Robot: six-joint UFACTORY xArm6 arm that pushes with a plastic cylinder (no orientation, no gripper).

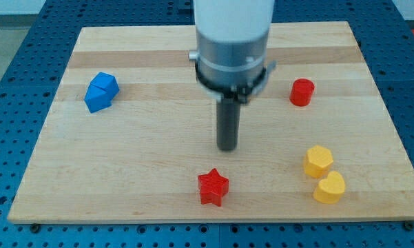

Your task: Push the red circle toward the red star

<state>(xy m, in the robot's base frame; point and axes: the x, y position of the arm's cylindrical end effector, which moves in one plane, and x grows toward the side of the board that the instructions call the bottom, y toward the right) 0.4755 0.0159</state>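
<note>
Lab: blue perforated bench point(27, 41)

A pale wooden board point(124, 172) lies on a blue perforated table point(14, 41) under even light.

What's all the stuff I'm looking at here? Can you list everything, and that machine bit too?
red circle: one, red, view's right, upper half of the board.
red star: one, red, bottom centre.
blue block: one, blue, angular, view's left.
yellow hexagon: one, yellow, lower right.
yellow heart: one, yellow, just below the hexagon, seemingly touching it.
wooden board: one, light wood, on a blue perforated table.
my tip: one dark rod, mid-board, above the star, touching no block.
</note>
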